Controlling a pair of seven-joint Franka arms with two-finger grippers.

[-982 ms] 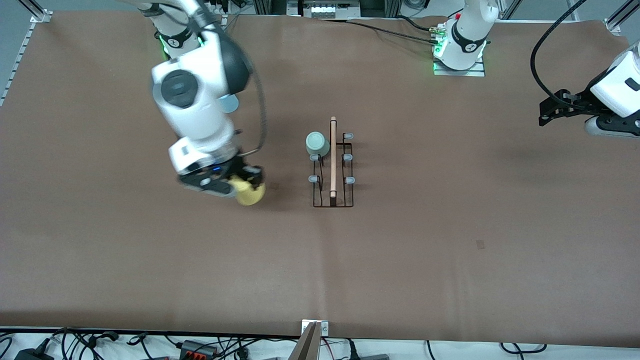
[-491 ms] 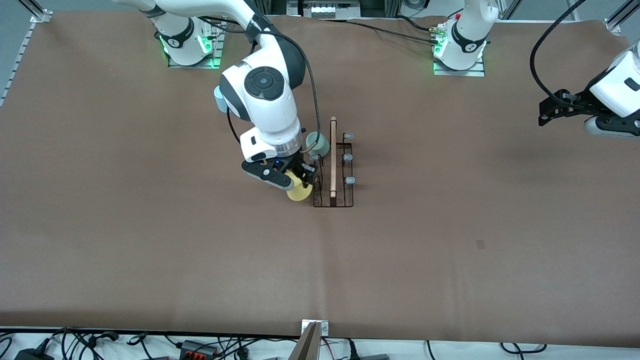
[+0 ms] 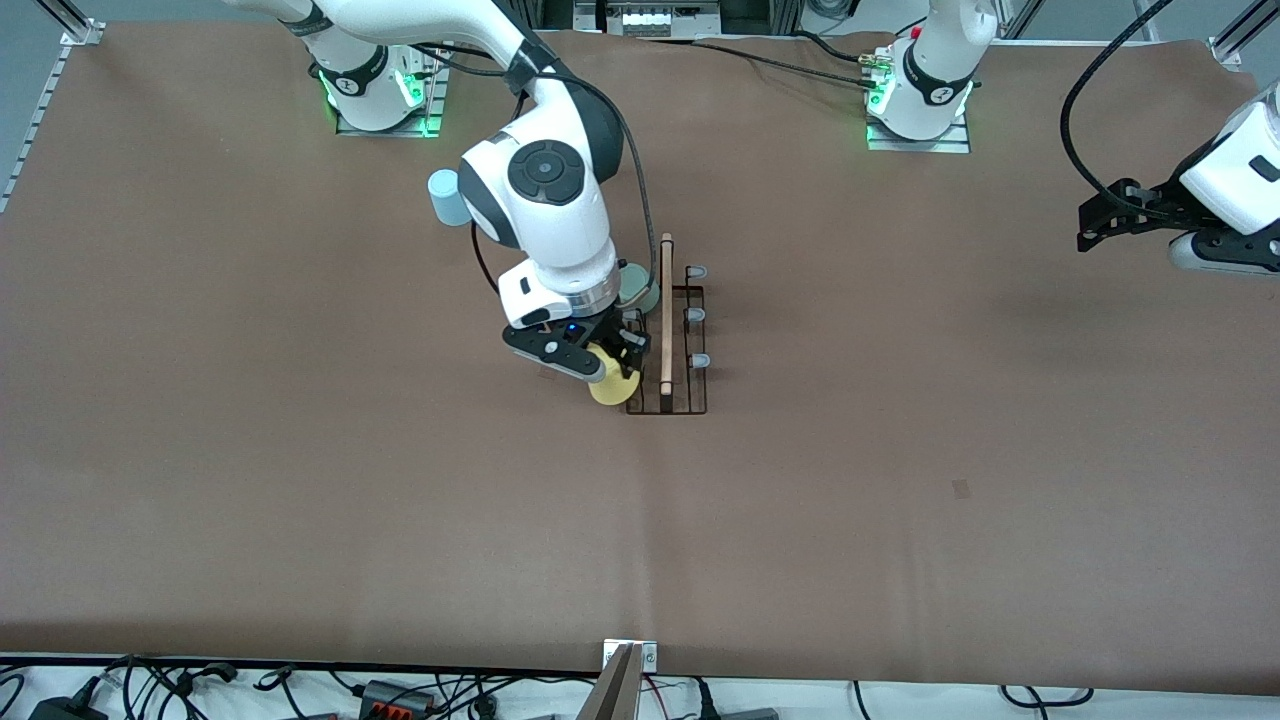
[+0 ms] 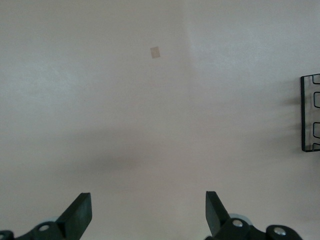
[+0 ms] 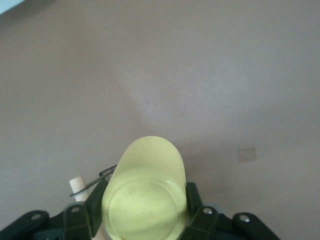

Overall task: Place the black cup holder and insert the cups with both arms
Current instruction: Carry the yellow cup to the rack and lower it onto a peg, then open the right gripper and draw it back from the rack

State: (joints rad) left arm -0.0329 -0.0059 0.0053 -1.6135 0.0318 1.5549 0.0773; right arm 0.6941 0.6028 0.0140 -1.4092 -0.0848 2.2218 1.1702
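The black cup holder (image 3: pixel 667 402) stands mid-table with its wooden rod (image 3: pixel 666 310) on top. A mint green cup (image 3: pixel 640 287) sits on a peg on the side toward the right arm's end, partly hidden by the right arm. My right gripper (image 3: pixel 608 366) is shut on the yellow cup (image 3: pixel 613 388), held upside down against that same side of the holder. In the right wrist view the yellow cup (image 5: pixel 147 192) fills the jaws, with a wire and a pale peg (image 5: pixel 77 185) beside it. The light blue cup (image 3: pixel 446 197) stands on the table toward the right arm's end. My left gripper (image 3: pixel 1092 225) waits open and empty.
The left wrist view shows bare table, a small pale mark (image 4: pixel 155 52) and an edge of the black holder (image 4: pixel 310 112). Cables and a metal bracket (image 3: pixel 628 660) lie along the table edge nearest the front camera.
My right arm has carried the yellow cup from the right arm's end of the table up against the holder. The left arm has not moved.
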